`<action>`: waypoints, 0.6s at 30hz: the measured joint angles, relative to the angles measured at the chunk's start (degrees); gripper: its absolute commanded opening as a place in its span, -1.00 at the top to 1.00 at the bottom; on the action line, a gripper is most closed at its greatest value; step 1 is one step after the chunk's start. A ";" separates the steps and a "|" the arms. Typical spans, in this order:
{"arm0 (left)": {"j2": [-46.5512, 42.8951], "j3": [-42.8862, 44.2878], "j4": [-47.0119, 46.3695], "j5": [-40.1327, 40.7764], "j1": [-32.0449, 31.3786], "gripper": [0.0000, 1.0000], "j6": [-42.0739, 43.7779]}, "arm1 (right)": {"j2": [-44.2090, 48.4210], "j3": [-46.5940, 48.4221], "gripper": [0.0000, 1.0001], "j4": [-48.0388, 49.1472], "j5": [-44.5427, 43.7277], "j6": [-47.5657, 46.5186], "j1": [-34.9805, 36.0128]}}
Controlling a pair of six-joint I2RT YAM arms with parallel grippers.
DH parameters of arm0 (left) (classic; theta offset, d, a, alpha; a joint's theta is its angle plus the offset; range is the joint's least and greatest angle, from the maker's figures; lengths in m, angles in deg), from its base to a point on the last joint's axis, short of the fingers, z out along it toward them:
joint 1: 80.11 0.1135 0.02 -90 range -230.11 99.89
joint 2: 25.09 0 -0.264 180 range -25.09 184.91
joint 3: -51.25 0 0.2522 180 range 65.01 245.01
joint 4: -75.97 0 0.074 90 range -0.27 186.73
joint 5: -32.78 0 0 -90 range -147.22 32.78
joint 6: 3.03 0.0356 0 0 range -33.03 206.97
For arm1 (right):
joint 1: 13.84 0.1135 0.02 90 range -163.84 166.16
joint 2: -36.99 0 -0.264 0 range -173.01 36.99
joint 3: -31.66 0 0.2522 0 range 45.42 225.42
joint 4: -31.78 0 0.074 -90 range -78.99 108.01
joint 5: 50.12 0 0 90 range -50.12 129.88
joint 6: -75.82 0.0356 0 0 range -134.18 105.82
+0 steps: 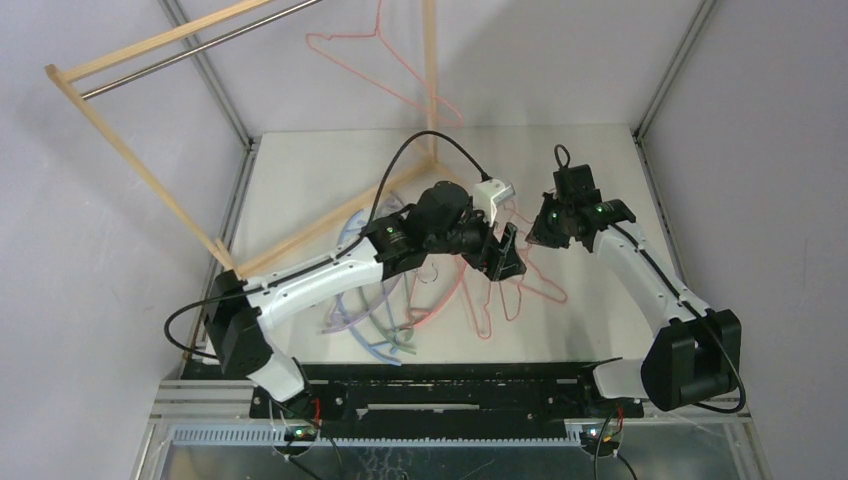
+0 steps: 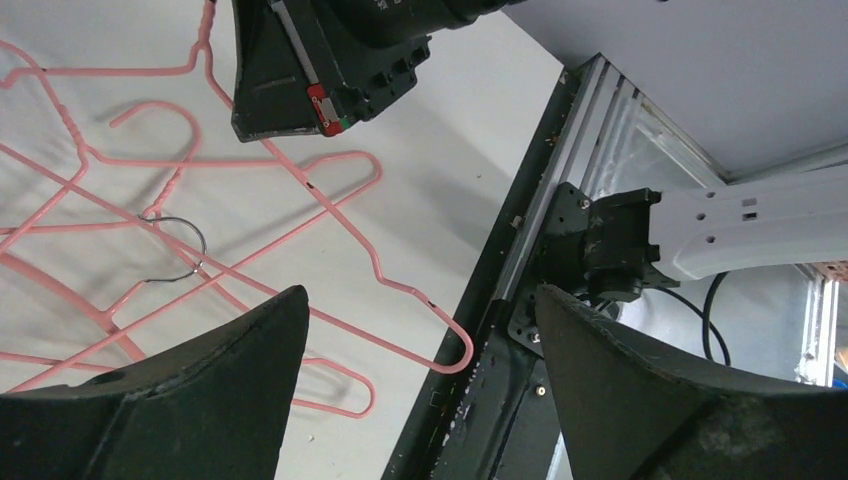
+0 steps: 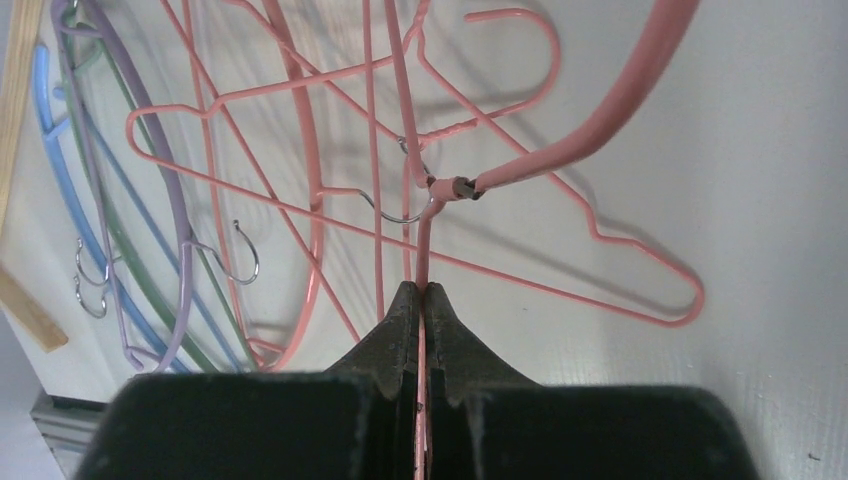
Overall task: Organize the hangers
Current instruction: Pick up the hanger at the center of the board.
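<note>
The white surface (image 1: 300,170) carries a wooden rack frame (image 1: 130,158) at its far left. A tangled heap of hangers (image 3: 318,215) lies mid-surface, with the lilac, green and blue ones beside the pink wire ones. The left gripper (image 2: 422,300) hangs above the heap, fingers wide apart and empty. The right gripper (image 3: 421,300) is clamped on one pink wire hanger (image 3: 424,250).

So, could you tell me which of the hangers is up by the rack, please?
The pink wire hanger at the back, up beside the wooden rack post; the others, except the one in the right gripper, lie tangled on the table.
</note>
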 measured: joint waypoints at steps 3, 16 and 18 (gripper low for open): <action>2.05 0.46 0.26 -0.02 -0.17 -0.76 0.09 | 0.00 0.00 1.00 0.37 1.25 -0.02 0.00; 9.86 5.81 5.42 2.03 -1.92 -0.76 0.24 | -0.87 3.91 1.00 -0.13 4.39 0.00 0.35; 10.47 6.60 6.12 2.75 -1.92 -0.76 0.20 | -1.16 5.07 1.00 -0.57 4.74 0.04 0.74</action>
